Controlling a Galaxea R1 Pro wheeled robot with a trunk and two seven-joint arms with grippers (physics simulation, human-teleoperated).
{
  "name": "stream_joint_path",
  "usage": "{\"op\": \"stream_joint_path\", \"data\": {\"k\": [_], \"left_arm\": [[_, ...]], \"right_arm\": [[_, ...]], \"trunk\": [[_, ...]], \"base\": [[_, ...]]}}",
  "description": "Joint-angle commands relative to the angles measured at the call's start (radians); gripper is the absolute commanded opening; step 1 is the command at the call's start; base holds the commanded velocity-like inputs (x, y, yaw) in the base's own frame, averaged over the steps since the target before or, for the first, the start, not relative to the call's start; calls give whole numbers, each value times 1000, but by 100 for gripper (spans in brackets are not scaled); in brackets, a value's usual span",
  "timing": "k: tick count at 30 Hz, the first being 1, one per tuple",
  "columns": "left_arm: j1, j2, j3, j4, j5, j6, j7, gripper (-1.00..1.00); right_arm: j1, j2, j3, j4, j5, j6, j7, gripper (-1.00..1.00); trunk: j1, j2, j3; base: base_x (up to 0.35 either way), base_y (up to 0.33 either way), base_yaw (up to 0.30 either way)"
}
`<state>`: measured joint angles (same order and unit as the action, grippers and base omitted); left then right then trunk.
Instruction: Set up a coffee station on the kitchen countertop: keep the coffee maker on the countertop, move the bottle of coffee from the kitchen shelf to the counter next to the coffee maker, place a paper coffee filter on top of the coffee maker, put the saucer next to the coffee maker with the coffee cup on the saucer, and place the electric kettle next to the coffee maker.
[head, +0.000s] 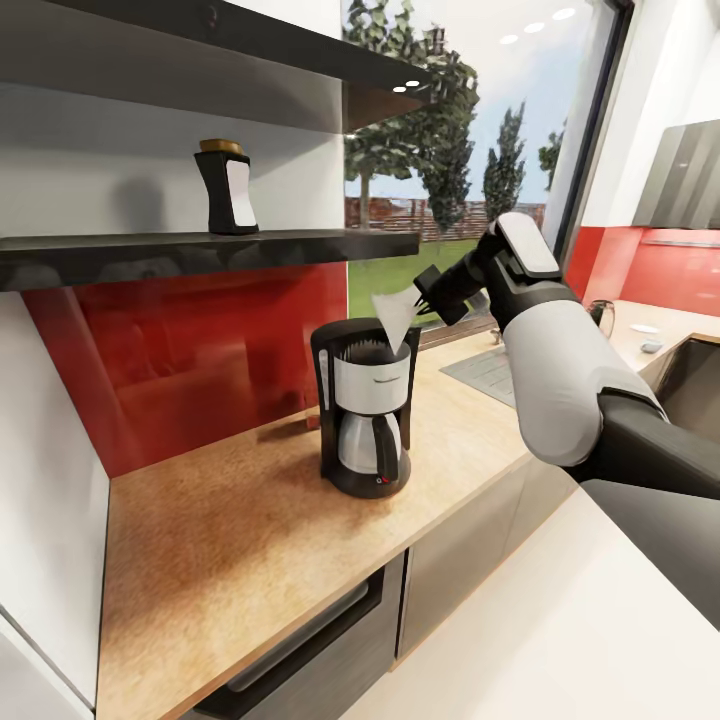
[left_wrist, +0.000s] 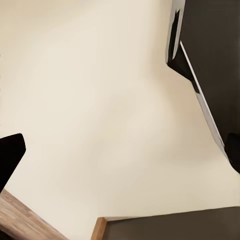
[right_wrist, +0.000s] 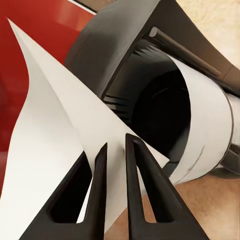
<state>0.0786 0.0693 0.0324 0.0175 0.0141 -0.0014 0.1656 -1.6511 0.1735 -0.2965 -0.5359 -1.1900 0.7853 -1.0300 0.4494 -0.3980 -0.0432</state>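
Your right gripper (head: 422, 293) has its fingers (right_wrist: 100, 185) pinched on the paper filter (head: 397, 317), at the coffee maker's (head: 364, 405) one o'clock rim. The filter's tip shows over the basket; your left fingers I cannot tell.

My right arm (head: 565, 375) wears smooth white shells over black joints; my right hand (right_wrist: 116, 150) has two slim, black, hollow-framed fingers.

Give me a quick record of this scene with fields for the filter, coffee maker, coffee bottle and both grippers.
paper coffee filter: pinched in right gripper, lower tip at the coffee maker's open top
coffee maker: upright on wooden countertop, before the red backsplash
bottle of coffee: upright on dark kitchen shelf
right gripper: shut on the filter, above the coffee maker
left gripper: state unclear
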Motion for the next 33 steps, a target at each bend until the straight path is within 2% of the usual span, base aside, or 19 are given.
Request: {"op": "stream_joint_path", "data": {"k": [1, 10, 13, 18, 33], "left_arm": [[0, 0, 3, -1, 1, 0, 2, 100], [0, 1, 3, 0, 1, 0, 2, 100], [2, 5, -3, -1, -3, 1, 2, 100], [3, 4, -3, -1, -4, 1, 2, 100], [3, 4, -3, -1, -5, 1, 3, 100]], "right_arm": [[-1, 1, -6, -1, -5, 3, -7, -100], [7, 1, -6, -1, -5, 3, -7, -100], [24, 1, 8, 1, 18, -5, -22, -100], [19, 1, 6, -6, 2, 4, -12, -100], [17, 1, 5, -6, 0, 8, -9, -100]], "trunk": [[1, -2, -2], [1, -2, -2], [1, -2, -2], [1, -2, -2], [1, -2, -2]], "base": [[53, 0, 0], [117, 0, 0], [0, 112, 0], [0, 79, 0], [-36, 59, 0]]}}
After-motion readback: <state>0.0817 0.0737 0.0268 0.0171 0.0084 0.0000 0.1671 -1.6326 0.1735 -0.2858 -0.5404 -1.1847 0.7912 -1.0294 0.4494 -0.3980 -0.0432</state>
